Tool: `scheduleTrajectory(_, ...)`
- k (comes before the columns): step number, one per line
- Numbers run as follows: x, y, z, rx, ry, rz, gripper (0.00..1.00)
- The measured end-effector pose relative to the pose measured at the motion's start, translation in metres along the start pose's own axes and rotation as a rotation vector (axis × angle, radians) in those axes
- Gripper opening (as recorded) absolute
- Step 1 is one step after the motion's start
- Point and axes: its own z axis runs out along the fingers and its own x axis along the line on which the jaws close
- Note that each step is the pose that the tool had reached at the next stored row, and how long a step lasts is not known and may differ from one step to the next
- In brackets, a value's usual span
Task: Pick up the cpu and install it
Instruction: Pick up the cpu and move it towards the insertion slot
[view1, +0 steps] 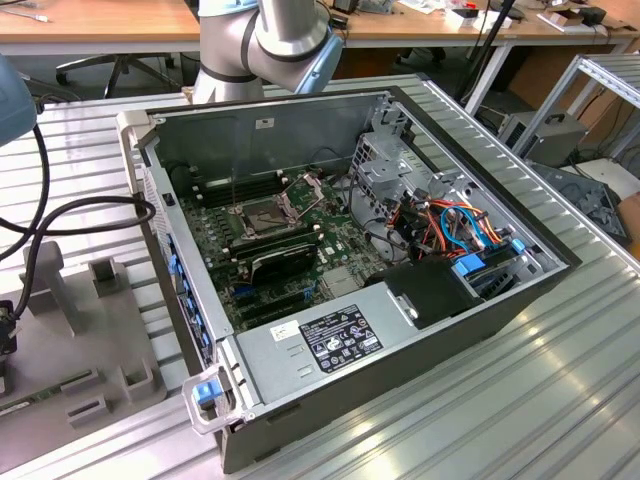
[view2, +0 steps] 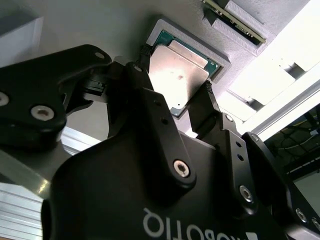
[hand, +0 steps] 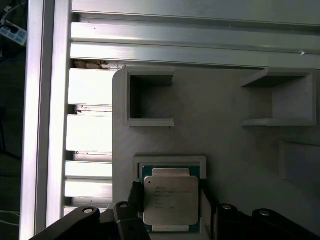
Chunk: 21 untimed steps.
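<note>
Grey printed plastic forms the flat holding tray (view1: 100, 340), which lies on the ribbed aluminium table (view1: 520, 400) at the exterior view's left. It is close beside the open black desktop computer case (view1: 260, 125) further right, where the motherboard socket (view1: 262, 215) shows its hinged metal frame raised.

The likely trouble is in the lift. The chip sits snugly in a shallow square recess, so an off-centre or tilted grasp could catch an edge on the recess wall and cock the chip or let it drop.

In both wrist views the thin square cpu with its dull silver metal top (view2: 180, 75) (hand: 170, 200) lies flat in that recess. The black gripper (view2: 175, 75) (hand: 170, 197) straddles it closely on two opposite sides. I cannot tell whether it is clamped on the chip or merely poised around it.
</note>
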Motion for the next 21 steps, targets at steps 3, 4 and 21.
scheduleTrajectory(3, 0.0000, 0.0000, 0.0001, 0.0000, 0.0000, 0.000, 0.55)
scheduleTrajectory(4, 0.0000, 0.0000, 0.0001, 0.0000, 0.0000, 0.000, 0.55)
scheduleTrajectory(21, 0.0000, 0.0000, 0.0003, 0.0000, 0.0000, 0.000, 0.55)
